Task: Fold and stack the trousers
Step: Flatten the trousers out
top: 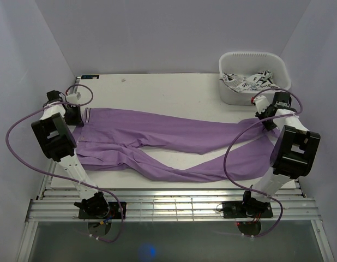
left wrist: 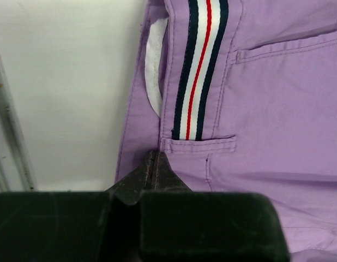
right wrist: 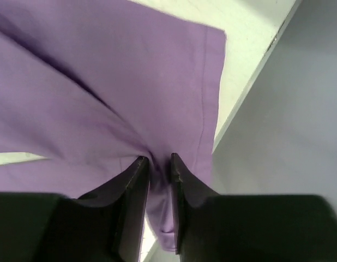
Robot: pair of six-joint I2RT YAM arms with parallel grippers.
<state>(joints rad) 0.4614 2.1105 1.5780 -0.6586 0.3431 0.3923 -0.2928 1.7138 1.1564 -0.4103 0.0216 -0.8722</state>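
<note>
Left gripper (left wrist: 155, 169) clamps the trousers (top: 157, 144) at the waist; right gripper (right wrist: 159, 164) apparently lets go of a leg

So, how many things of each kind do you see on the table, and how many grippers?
trousers, lilac: 1
white tub: 1
crumpled printed item in the tub: 1
grippers: 2 (left gripper, right gripper, the left shut on the trousers, the right opening)
Total: 5
</note>
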